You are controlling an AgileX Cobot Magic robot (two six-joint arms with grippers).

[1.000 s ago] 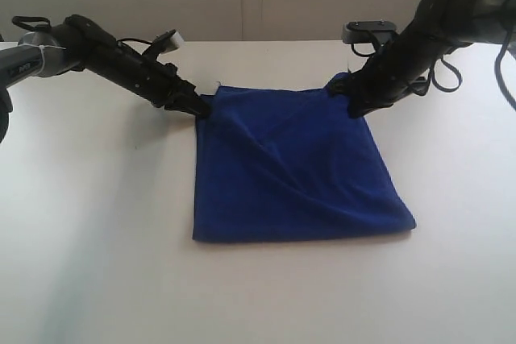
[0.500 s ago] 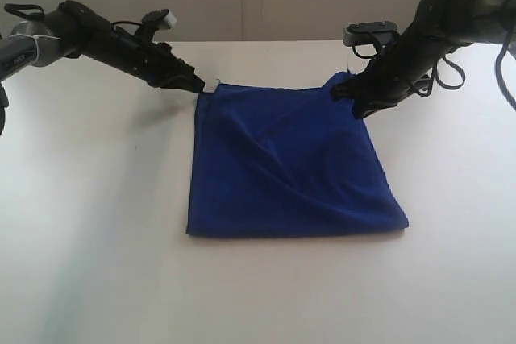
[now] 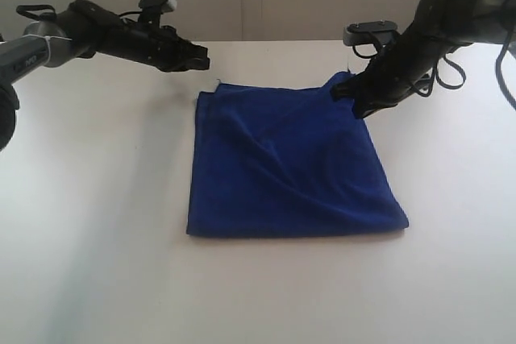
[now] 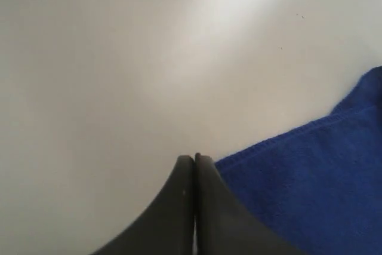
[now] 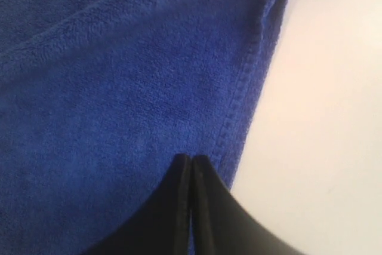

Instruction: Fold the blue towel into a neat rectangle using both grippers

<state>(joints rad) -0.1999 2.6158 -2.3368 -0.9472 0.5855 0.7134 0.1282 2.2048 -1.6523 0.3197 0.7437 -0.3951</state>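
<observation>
One fold looks done, by my reading: the blue towel [image 3: 290, 167] lies in a rough square in the middle of the white table [image 3: 97, 215], with diagonal creases across it; the right gripper [image 3: 358, 109] sits at its far right corner, jaws pressed together over the hem with the cloth pinched between them; the left gripper [image 3: 200, 57] hovers clear of the far left corner, jaws shut and empty; next, the left likely needs to open and pinch the matching corner, and both to carry the corners across.

One blue towel [image 3: 290, 167], one white table [image 3: 97, 239], two hands: left hand [image 3: 204, 58], right hand [image 3: 359, 110].
</observation>
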